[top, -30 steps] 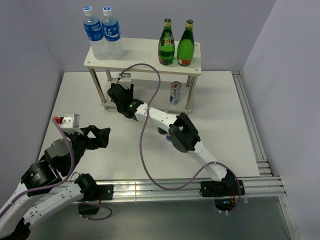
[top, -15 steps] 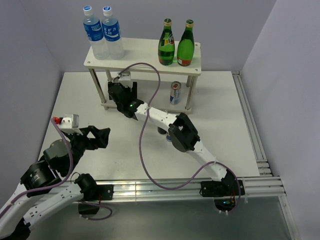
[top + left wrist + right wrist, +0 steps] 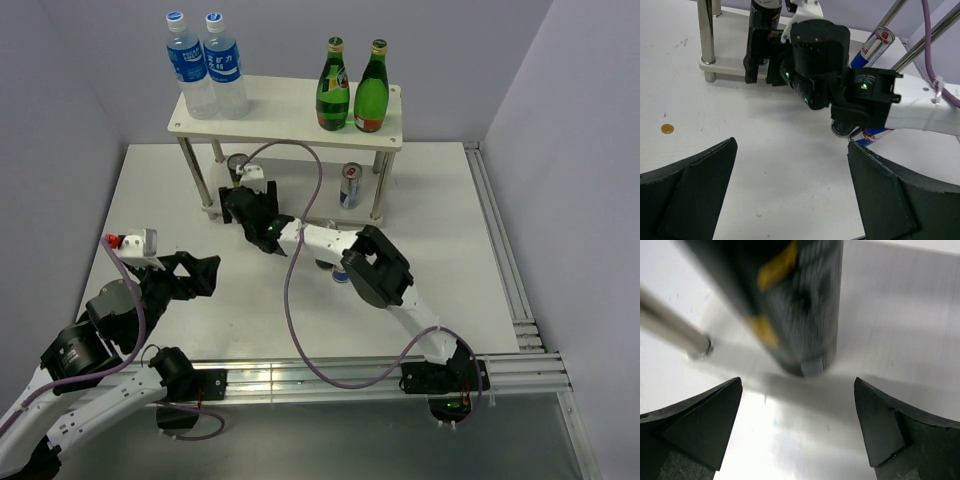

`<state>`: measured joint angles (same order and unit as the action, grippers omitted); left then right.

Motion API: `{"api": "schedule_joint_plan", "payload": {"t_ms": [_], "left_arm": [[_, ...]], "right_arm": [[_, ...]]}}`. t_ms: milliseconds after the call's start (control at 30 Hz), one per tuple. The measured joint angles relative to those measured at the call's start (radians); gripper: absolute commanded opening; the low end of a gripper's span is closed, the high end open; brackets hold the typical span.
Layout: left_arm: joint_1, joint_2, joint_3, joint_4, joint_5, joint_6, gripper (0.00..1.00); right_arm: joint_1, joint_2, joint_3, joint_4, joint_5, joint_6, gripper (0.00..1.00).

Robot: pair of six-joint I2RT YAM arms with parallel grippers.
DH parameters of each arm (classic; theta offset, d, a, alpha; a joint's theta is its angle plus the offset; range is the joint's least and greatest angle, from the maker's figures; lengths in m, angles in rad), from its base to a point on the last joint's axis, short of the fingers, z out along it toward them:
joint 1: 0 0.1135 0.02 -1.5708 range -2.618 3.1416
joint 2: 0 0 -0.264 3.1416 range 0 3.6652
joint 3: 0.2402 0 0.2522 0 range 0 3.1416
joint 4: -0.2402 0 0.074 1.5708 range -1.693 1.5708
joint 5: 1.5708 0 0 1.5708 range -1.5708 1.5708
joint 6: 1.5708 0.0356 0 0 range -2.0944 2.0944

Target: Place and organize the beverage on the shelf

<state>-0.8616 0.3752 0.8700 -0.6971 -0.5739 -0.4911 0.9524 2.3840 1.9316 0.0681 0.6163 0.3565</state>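
The white shelf (image 3: 290, 105) carries two green bottles (image 3: 352, 88) on the right of its top board. On its lower board (image 3: 900, 315) a dark can (image 3: 795, 305) stands upright at the left, and a slim silver-blue can (image 3: 349, 185) stands at the right. My right gripper (image 3: 236, 198) is open just in front of the dark can (image 3: 237, 164), which is past the fingertips and not touched. A second silver-blue can (image 3: 872, 134) and a dark can (image 3: 842, 129) stand on the table, mostly hidden under the right arm. My left gripper (image 3: 200, 272) is open and empty at the near left.
Two clear water bottles with blue labels (image 3: 207, 65) stand on the left of the top board. A thin shelf post (image 3: 670, 330) rises just left of the dark can. A purple cable (image 3: 300, 200) loops over the right arm. Walls close in the table's far and side edges.
My right gripper has opened, let go of the dark can on the lower board and drawn back a little towards me. The left arm has stayed still.
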Motion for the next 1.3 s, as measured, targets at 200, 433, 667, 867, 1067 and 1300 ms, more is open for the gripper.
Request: {"api": "schedule_joint_plan", "payload": {"t_ms": [200, 433, 667, 867, 1067, 1300], "left_arm": [[0.0, 0.0, 0.0, 0.0, 0.0, 0.0, 0.99], [0.005, 0.116, 0.013, 0.027, 0.018, 0.0, 0.99], [-0.113, 0.489, 0.05, 0.364, 0.259, -0.094, 0.99], [-0.188, 0.593, -0.091, 0.79, 0.493, -0.131, 0.99], [-0.211, 0.785, -0.193, 1.196, 0.653, -0.133, 0.99], [-0.227, 0.794, -0.213, 1.275, 0.676, -0.134, 0.99]], "right_arm": [[0.077, -0.14, -0.191, 0.042, 0.009, -0.007, 1.0], [0.226, -0.486, -0.534, 0.066, 0.125, 0.039, 1.0], [0.315, -1.01, -0.911, -0.253, 0.38, 0.327, 1.0], [0.45, -1.253, -0.962, -0.745, 0.507, 0.694, 1.0], [0.534, -1.317, -0.984, -1.168, 0.517, 1.041, 1.0], [0.581, -1.297, -0.982, -1.292, 0.507, 1.264, 1.0]]}}
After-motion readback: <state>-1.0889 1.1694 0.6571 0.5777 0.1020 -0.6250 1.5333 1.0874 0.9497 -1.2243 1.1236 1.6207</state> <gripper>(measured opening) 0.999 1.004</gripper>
